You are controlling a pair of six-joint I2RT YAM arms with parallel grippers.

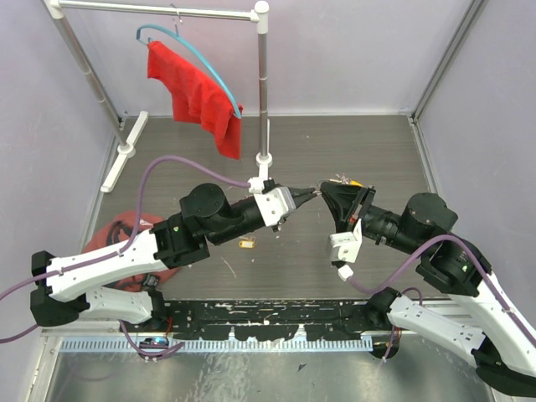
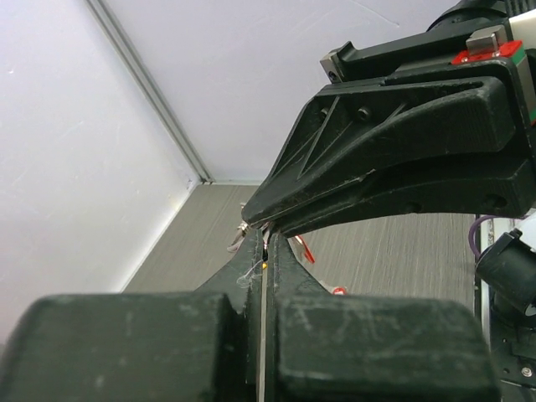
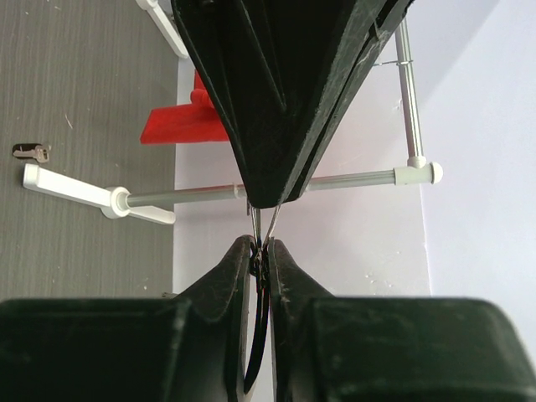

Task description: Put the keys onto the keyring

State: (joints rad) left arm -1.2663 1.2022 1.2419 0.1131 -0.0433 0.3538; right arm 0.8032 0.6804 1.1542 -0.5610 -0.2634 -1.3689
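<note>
Above the middle of the table my two grippers meet tip to tip. The left gripper (image 1: 308,195) (image 2: 266,251) is shut on the thin silver wire of the keyring (image 3: 264,219). My right gripper (image 1: 325,191) (image 3: 260,249) is opening around the same keyring, and a black tag also sits between its fingers. A bunch of keys (image 1: 342,178) with a yellow tag (image 1: 357,182) shows just behind the right fingers. In the left wrist view a red tag (image 2: 307,249) hangs below the tips. One yellow-tagged key (image 1: 246,243) (image 3: 29,152) lies loose on the table under the left arm.
A white clothes rack (image 1: 265,159) stands at the back, its pole base just behind the grippers. A red cloth (image 1: 194,92) on a blue hanger hangs from it. A red and black object (image 1: 117,230) lies at the left, partly under the left arm. Walls close three sides.
</note>
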